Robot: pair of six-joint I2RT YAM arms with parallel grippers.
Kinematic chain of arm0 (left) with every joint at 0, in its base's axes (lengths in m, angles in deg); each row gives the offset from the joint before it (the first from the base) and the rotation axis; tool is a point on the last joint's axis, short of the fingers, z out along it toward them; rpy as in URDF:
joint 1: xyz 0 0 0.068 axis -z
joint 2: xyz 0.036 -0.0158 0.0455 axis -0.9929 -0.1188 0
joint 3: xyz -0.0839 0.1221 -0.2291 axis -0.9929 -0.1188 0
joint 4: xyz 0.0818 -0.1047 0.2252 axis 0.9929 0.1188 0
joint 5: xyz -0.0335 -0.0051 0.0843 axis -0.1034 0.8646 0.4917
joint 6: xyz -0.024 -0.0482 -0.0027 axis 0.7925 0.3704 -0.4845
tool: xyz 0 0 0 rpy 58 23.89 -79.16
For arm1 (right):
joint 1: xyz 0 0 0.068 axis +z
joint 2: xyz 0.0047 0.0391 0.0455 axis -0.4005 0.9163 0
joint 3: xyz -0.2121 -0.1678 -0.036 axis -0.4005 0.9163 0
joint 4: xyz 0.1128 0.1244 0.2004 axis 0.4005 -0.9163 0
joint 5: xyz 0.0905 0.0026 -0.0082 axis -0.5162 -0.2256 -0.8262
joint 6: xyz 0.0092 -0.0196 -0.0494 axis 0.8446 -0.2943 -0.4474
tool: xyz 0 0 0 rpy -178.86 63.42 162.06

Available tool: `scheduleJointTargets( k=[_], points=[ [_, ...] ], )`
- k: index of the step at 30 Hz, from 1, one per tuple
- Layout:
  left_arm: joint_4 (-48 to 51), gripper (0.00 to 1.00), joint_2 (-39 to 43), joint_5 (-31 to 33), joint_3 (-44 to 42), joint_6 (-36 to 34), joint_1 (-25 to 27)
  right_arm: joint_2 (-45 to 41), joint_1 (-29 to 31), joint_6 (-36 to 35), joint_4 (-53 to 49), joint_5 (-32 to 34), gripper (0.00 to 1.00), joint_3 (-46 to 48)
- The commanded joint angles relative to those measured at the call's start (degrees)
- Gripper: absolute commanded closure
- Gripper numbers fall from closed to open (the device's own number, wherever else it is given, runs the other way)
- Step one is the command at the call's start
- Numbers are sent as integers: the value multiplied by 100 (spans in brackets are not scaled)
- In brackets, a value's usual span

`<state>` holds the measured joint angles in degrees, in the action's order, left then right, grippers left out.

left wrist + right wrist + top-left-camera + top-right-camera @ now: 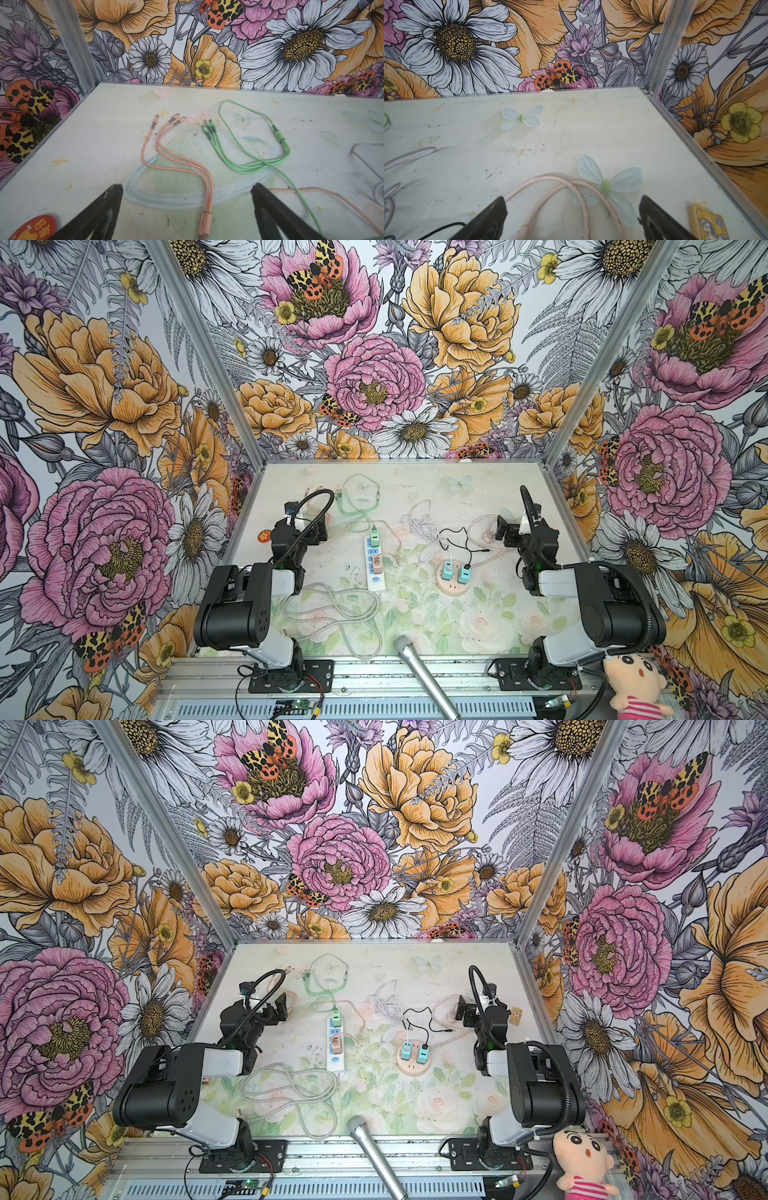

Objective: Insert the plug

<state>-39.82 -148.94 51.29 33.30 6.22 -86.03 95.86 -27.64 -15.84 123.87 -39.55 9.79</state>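
Left arm (232, 614) and right arm (615, 610) have black joints, grey shells, ribbed hoses (654, 616); left gripper (187, 186), right gripper (573, 197) are black.

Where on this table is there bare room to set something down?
Bare: the back strip between the wall and the white cable bundle; the front patch between the round socket and the microphone. Crowded: around the power strip and the grey cable loop.

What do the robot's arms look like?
The left arm and right arm are chunky black blocks joined by pale grey-white links, on black base plates. A ribbed black hose loops over each. The left end effector and right end effector each have two black, pointed fingers.
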Motion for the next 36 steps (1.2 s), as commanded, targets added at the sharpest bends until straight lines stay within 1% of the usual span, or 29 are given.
scheduleJointTargets(
  k=[1,30,36],
  points=[
    [-234,1,-13,71,-66,-30,1,13,34,-31,43,79,1,-70],
    [-234,1,-6,77,-66,-29,1,13,34,-34,10,84,1,-87],
    [-233,1,-13,77,-66,-30,2,17,75,-65,-78,174,1,-135]
  ],
)
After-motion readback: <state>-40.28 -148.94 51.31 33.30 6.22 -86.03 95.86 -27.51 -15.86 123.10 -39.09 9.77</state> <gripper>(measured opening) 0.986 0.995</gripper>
